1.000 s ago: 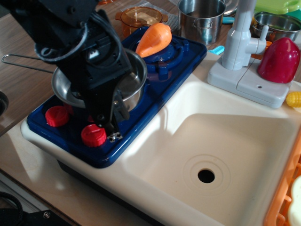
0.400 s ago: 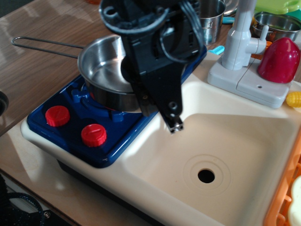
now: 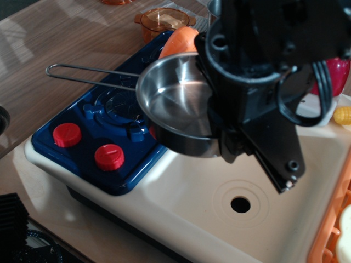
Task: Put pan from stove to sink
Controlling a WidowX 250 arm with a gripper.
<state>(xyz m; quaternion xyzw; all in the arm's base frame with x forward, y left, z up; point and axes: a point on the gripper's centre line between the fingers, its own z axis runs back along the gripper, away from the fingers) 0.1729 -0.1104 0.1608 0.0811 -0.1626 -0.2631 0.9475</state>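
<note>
The shiny steel pan (image 3: pixel 173 101) hangs tilted in the air over the seam between the dark blue stove (image 3: pixel 82 150) and the cream sink (image 3: pixel 181 203). Its wire handle (image 3: pixel 88 74) points left over the stove. My black gripper (image 3: pixel 227 143) is shut on the pan's right rim, and one finger (image 3: pixel 286 174) reaches down over the basin. The black drain hole (image 3: pixel 240 204) lies below and right of the pan. The faucet is hidden behind my arm.
Two red knobs (image 3: pixel 67 134) (image 3: pixel 108 156) sit on the stove's front. An orange toy (image 3: pixel 178 39) lies on the rear burner and an orange pot (image 3: pixel 163 19) stands behind. A red object (image 3: pixel 335 74), yellow corn (image 3: pixel 343 115) and an orange rack (image 3: pixel 329 235) are at the right.
The pan has been lifted off the stove's front burner and carried right, from over the stove to the sink's left edge. The gripper has stayed shut on its rim.
</note>
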